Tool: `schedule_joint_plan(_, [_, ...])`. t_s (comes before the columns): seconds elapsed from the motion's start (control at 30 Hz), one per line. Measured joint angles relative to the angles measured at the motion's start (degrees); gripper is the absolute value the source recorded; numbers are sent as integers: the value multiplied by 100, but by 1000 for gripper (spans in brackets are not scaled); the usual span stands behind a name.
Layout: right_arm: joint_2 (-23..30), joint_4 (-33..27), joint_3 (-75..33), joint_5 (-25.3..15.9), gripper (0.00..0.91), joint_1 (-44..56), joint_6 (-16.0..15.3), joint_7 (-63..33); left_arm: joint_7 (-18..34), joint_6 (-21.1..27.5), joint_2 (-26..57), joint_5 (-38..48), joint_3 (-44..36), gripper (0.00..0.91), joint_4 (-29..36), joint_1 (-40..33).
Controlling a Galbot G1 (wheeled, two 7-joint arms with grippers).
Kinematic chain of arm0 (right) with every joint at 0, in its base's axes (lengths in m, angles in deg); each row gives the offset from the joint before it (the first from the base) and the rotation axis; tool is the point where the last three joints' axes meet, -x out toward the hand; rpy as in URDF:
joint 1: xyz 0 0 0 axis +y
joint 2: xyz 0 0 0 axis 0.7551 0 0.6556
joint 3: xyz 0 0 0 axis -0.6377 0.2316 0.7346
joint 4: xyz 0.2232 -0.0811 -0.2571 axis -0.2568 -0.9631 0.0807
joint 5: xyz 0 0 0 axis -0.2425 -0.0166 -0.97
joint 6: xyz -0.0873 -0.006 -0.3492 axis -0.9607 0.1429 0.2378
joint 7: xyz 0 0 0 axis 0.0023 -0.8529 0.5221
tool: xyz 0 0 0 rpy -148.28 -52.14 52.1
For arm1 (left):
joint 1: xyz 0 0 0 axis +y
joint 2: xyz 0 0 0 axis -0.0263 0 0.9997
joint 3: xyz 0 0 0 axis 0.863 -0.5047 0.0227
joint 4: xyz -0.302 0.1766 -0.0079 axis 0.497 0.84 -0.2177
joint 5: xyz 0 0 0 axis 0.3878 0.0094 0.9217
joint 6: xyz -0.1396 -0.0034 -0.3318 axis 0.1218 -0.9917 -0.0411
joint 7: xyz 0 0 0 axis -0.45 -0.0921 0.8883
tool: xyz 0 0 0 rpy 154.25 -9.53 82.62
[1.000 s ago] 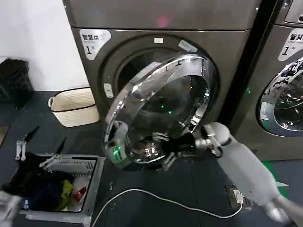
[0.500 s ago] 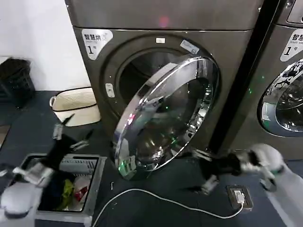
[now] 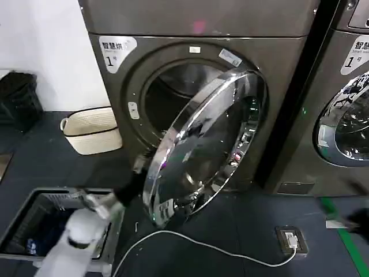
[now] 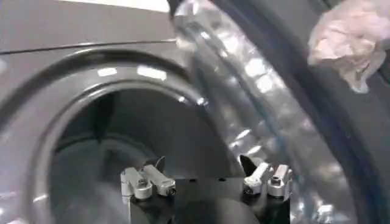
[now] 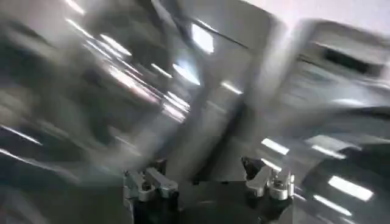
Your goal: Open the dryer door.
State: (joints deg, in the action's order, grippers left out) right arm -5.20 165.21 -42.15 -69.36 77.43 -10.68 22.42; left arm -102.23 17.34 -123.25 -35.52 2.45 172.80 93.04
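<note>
Left end effector (image 4: 206,176) is held with its two fingers spread apart and nothing between them, just beside the free edge of the dryer door (image 3: 204,147). Right end effector (image 5: 207,176) is spread wide too. A dark floor (image 3: 230,231) and white wall (image 3: 40,46) are seen. Two grey machines, one cream basket (image 3: 92,130), one bin (image 3: 34,222) and one white cable (image 3: 202,245) are counted. Half open, the door is swung out.

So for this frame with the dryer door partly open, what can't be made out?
- Head view: the left claw is motion-blurred against the dryer door, so contact with its rim can't be judged.
- Head view: the door's inner face is turned away from the camera.
- Right wrist view: the right claw is open, but everything beyond it is smeared by motion.
- Left wrist view: the left claw is open, and the drum's interior is too dark to read.
</note>
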Motion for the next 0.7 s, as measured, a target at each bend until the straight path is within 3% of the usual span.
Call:
schedule_joint_plan(0.1, [470,-196,-858,-521,907,-141,-475,-1243,-22,-42,-50,-44,-372,907,-103,-236])
schedule_joint_plan(0.17, [617,-474,-1437,-632,907,-257,-722,-1791,-23,-54,-88,-44,-592,907,-159,-385])
schedule_joint_plan(0.33, [634,-1376,-2677,-880,907,-289,-731,-2642,-23,-73,-216,-82,-1107,907,-323,-716])
schedule_joint_plan(0.53, [396,-2412,-3594,-436,907,-62,-1100,-2810,-28,-33,-550,-237,-1904,907,-585,-1194])
schedule_joint_plan(0.7, [299,-2640,-4063,-368,907,-51,-1365,-2866,-37,25,-944,-299,-2579,907,-900,-1679])
